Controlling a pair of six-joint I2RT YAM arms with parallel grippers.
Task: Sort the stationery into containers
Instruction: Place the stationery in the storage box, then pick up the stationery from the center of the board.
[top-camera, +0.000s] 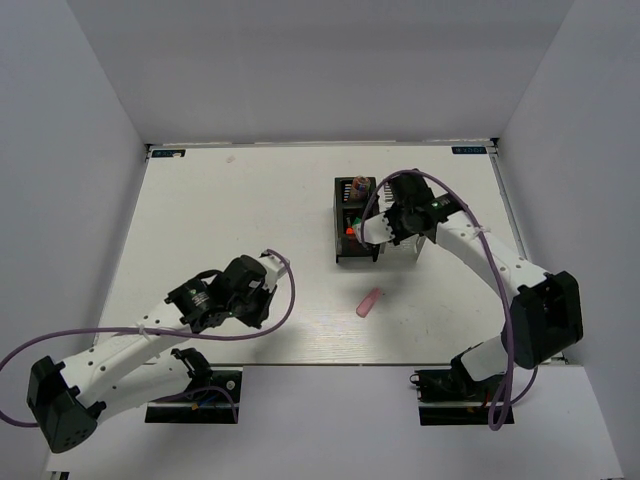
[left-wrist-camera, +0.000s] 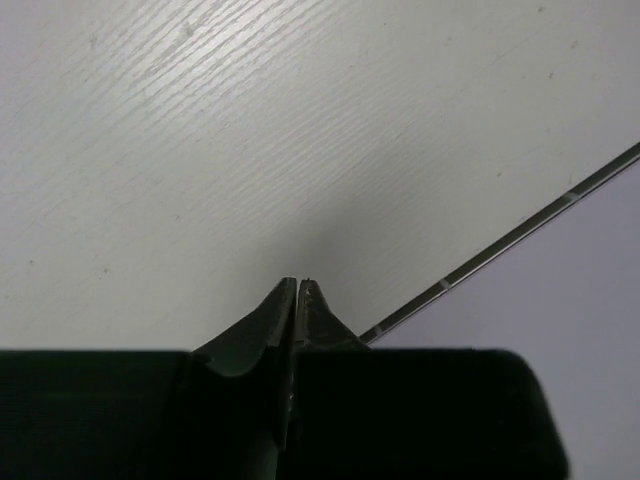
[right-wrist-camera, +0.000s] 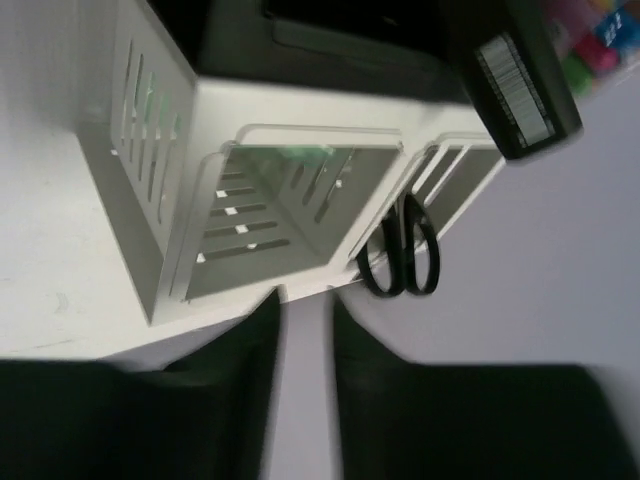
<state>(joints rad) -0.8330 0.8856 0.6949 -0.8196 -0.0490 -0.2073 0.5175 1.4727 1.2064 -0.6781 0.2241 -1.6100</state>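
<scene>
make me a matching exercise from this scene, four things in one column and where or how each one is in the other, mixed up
1 pink tube
2 scissors
3 left gripper
4 right gripper

a at the white organizer, jaws apart
b lying loose on the table
c standing in a white organizer compartment
d shut, bare table under it

Pairs: 1-b, 2-c, 3-d, 4-a

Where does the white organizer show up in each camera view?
Top external: the white organizer sits right of centre, beside the black organizer, largely under the right end effector.
Left wrist: not in it.
Right wrist: the white organizer fills the upper middle, its slats facing the camera.
Shared landmark: the white table, seen in all three.
</scene>
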